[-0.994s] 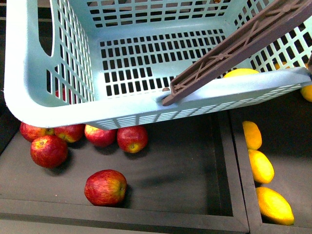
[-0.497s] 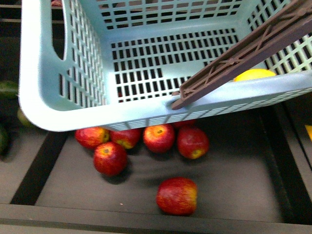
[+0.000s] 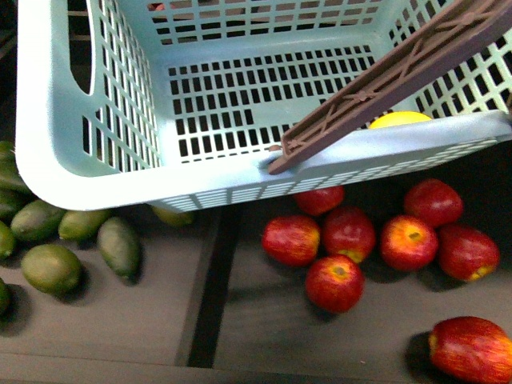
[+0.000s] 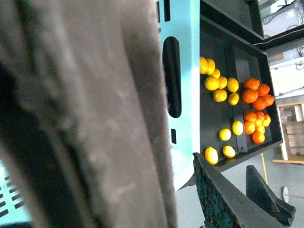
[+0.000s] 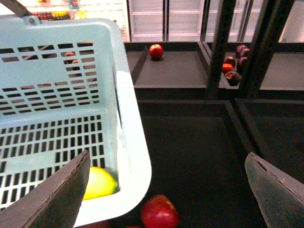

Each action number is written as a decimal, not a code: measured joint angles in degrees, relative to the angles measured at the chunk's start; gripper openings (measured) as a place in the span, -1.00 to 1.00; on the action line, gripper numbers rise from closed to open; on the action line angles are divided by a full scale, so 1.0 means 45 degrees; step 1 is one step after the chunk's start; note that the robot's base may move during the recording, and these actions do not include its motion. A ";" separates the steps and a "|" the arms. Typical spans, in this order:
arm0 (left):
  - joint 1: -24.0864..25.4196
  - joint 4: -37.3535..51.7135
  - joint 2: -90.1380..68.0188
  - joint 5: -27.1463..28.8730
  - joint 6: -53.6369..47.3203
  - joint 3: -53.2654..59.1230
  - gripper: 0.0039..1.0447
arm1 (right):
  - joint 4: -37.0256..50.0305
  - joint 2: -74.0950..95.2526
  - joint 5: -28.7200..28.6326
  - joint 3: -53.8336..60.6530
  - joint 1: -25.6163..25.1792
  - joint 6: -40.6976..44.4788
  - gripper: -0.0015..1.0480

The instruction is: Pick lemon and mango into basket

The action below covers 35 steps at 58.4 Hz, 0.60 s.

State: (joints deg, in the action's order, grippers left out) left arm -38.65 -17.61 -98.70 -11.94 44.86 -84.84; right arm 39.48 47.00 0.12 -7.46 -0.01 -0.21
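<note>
Lemon (image 3: 399,119) inside basket (image 3: 48,152); red apples (image 3: 349,234) below.

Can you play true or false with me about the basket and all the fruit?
1. A yellow fruit lies inside the basket. True.
2. The apples are green. False: they are red. The green fruits lie in the compartment to their left.
3. The basket's handle is brown. True.
4. The right gripper is squeezing an apple. False: its jaws stand wide apart with nothing between them.
5. The basket is full of fruit. False: only the one yellow fruit shows in it.
</note>
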 joint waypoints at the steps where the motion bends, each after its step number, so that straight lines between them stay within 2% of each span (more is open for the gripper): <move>1: 0.0005 0.0000 0.0000 -0.0010 0.0000 0.0000 -0.48 | -0.0005 0.0010 0.0000 0.0000 0.0000 0.0000 0.83; 35: 0.0005 0.0000 0.0000 0.0180 0.0000 0.0000 -0.48 | -0.0015 0.0024 0.0005 0.0039 0.0000 0.0000 0.83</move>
State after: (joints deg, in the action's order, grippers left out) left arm -38.63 -17.61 -98.70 -11.14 44.86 -84.84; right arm 39.42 47.11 0.14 -7.29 -0.01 -0.21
